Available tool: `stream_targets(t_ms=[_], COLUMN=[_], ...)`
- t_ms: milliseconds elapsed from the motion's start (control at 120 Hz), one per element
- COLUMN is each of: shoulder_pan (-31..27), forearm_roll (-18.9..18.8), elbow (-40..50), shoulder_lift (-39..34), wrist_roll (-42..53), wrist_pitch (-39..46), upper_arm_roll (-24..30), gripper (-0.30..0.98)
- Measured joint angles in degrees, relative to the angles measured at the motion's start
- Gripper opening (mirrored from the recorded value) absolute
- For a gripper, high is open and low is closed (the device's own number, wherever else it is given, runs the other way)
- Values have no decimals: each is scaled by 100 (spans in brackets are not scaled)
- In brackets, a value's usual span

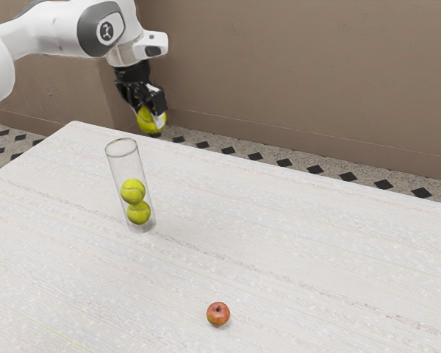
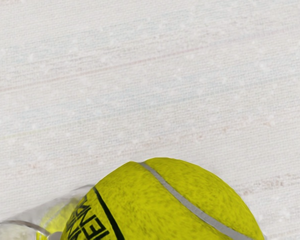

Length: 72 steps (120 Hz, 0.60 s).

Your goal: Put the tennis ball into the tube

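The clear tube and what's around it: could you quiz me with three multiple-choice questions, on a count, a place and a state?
1. How many balls are inside the tube?
A) one
B) two
C) four

2. Where is the apple?
A) inside the tube
B) on the floor
C) on the table

3. The third ball is:
A) held by the fingers
B) lying on the table
C) on the floor

1 B: one sits above another through the clear wall.
2 C: it rests on the tabletop.
3 A: it hangs raised in their grip.
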<state>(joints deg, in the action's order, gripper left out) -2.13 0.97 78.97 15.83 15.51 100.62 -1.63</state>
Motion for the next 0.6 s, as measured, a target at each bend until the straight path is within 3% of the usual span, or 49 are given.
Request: stream_targets(t_ms=[525, 600], shoulder_pan=[-456, -451], forearm_roll=[-238, -252], elbow=[-747, -763], shoulder_lift=[770, 808], wrist_roll=[191, 222], wrist_pitch=[-1063, -1108], upper_arm_roll=[-216, -214], gripper=[34, 42])
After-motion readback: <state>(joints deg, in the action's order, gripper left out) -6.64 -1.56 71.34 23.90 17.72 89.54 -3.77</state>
